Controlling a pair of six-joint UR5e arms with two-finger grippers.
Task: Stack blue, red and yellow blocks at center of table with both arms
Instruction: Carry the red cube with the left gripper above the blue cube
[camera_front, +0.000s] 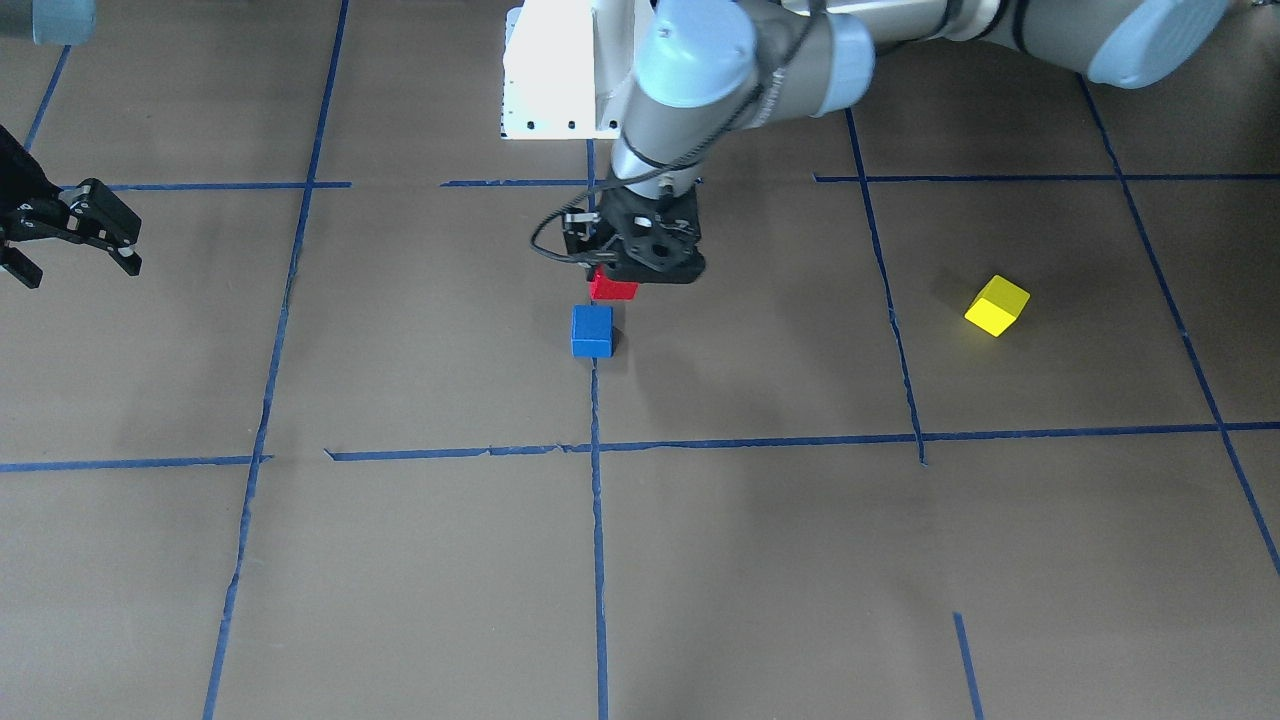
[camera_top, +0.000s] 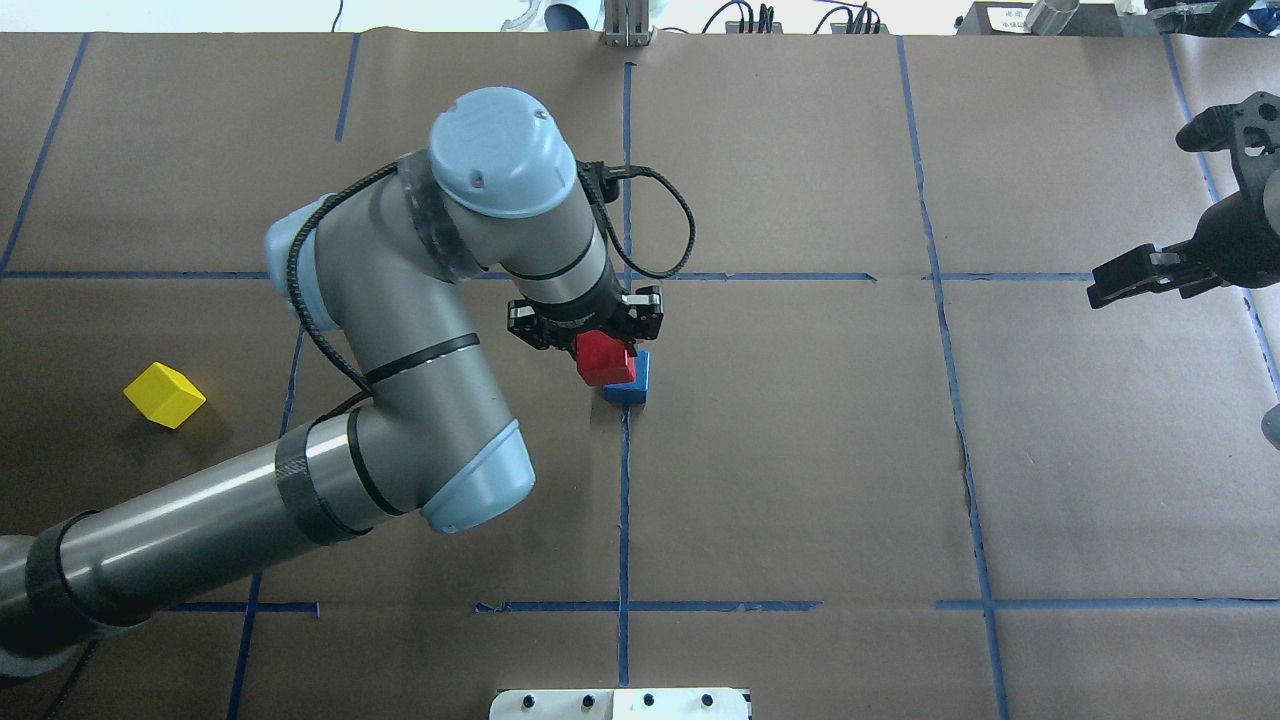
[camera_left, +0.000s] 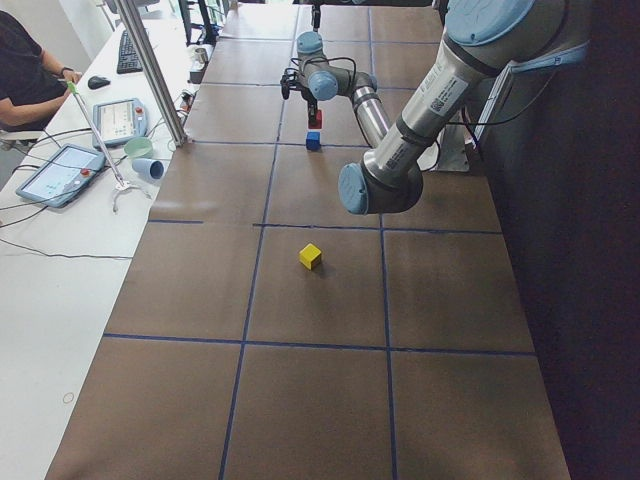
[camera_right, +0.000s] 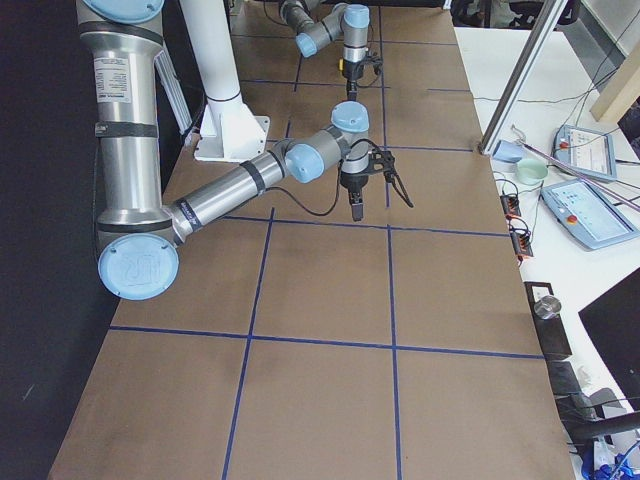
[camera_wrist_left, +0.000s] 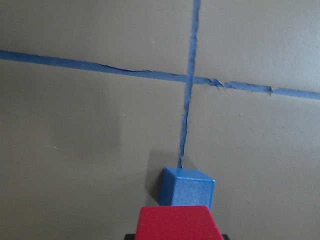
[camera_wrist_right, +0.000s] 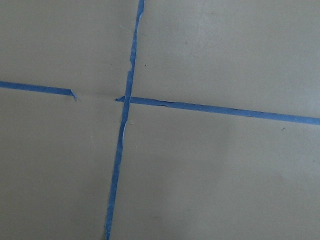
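Note:
The blue block (camera_front: 592, 331) sits on the blue tape line at the table's middle; it also shows in the overhead view (camera_top: 630, 388) and the left wrist view (camera_wrist_left: 188, 187). My left gripper (camera_top: 598, 352) is shut on the red block (camera_top: 604, 360), held in the air just beside and above the blue block; the red block also shows in the front view (camera_front: 612, 287) and the left wrist view (camera_wrist_left: 180, 223). The yellow block (camera_top: 164, 394) lies turned far out on the left side; it also shows in the front view (camera_front: 996, 305). My right gripper (camera_top: 1135, 277) is open and empty at the right edge.
Blue tape lines divide the brown paper-covered table (camera_top: 800, 450) into squares. The white robot base plate (camera_front: 550, 75) stands at the table's near edge. Tablets and cups lie on a side bench (camera_left: 90, 150) beyond the table.

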